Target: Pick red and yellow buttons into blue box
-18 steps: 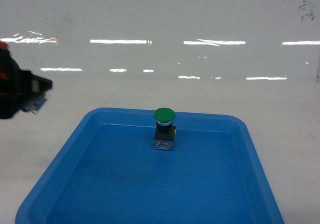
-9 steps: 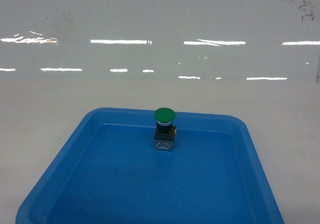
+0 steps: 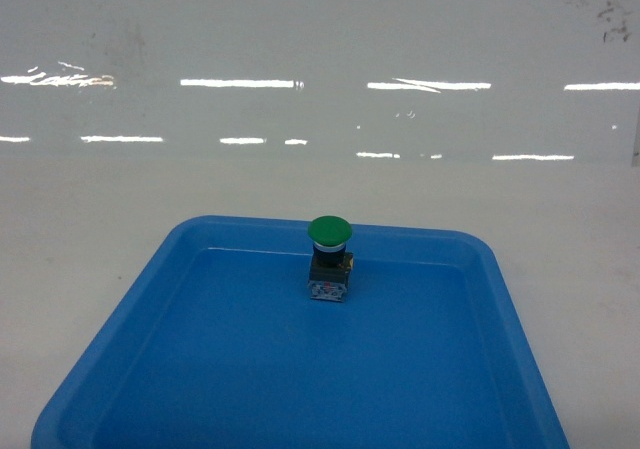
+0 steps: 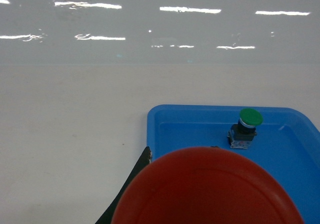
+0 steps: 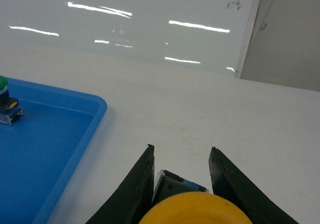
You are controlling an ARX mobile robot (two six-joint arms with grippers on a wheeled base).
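In the left wrist view the red button's (image 4: 210,194) domed cap fills the lower middle, close to the camera. My left gripper (image 4: 195,156) is shut on it, and only its left finger (image 4: 131,186) shows beside the cap. This gripper hangs just off the near left corner of the blue box (image 4: 200,129). In the right wrist view my right gripper (image 5: 181,156) is shut on the yellow button (image 5: 195,209), whose block base sits between the two dark fingers. It hangs over the white table, to the right of the blue box (image 5: 75,134). Neither gripper shows in the head view, only the blue box (image 3: 110,319).
A green-capped button (image 3: 329,259) stands upright inside the box near its far wall, also in the wrist views as green button (image 4: 247,126) and green button (image 5: 4,102). A glossy white wall runs behind the table. A grey panel (image 5: 290,34) stands at the far right.
One second ago my left gripper showed at the left edge of the head view, holding something red. It has since gone out of that view. The box and green button have not moved.
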